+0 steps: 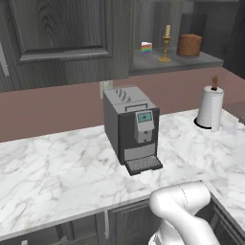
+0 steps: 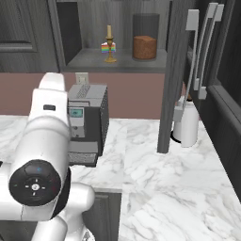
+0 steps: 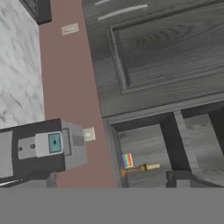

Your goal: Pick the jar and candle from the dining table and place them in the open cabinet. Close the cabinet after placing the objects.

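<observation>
The candle [image 1: 167, 42] stands upright on the shelf of the open cabinet [image 1: 182, 60], its long axis vertical, the cream stick rising from a gold holder whose foot rests on the shelf floor. In the right base view the candle [image 2: 109, 44] sits left of centre on that shelf. In the hand view, which is rolled sideways, the candle [image 3: 144, 166] appears lying along the picture with its stick toward the right.

The jar [image 1: 189, 45] stands upright just right of the candle and apart from it, its brown fill reaching about halfway up. From the right the jar [image 2: 144, 43] shows clear glass above the fill. Its lid cannot be made out.

A small rainbow-striped block [image 1: 146, 47] sits left of the candle, partly behind the holder in the right base view.

The cabinet door [image 2: 173, 70] stands swung out, edge-on, hiding part of the paper towel roll [image 2: 187, 123] from the right. Below, a coffee machine [image 1: 132, 129] stands on the marble tabletop [image 1: 52, 167].

I cannot tell whether the end effector is spread or pressed together; its fingertips cannot be made out.
</observation>
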Robot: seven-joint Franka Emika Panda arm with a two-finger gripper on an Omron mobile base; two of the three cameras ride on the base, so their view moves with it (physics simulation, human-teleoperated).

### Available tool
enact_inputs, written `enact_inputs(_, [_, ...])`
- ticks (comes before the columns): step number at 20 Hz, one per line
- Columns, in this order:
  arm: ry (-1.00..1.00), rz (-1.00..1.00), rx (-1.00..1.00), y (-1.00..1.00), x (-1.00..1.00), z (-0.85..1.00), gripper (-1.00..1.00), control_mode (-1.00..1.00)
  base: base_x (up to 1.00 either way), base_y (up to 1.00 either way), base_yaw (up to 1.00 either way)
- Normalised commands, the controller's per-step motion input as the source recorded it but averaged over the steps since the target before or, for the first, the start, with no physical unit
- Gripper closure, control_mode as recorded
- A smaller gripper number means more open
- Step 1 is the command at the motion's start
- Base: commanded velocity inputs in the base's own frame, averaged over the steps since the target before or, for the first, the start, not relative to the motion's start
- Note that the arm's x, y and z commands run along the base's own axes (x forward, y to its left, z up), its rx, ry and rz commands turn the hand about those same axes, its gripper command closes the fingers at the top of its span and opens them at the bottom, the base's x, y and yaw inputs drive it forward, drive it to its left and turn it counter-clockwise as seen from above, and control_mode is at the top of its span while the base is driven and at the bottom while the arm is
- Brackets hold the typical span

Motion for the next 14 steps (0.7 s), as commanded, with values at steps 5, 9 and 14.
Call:
enact_inputs(5, [-0.45,0.08,0.08,0.1,0.12,-0.43,-1.0,-1.0,0.0,0.0,0.0])
enact_inputs(9, [-0.36,0.09,0.06,0.18,0.0,-0.67,-1.0,-1.0,0.0,0.0,0.0])
enact_inputs(14, [-0.3,0.07,0.11,0.27,0.15,-0.52,-1.0,-1.0,0.0,0.0,0.0])
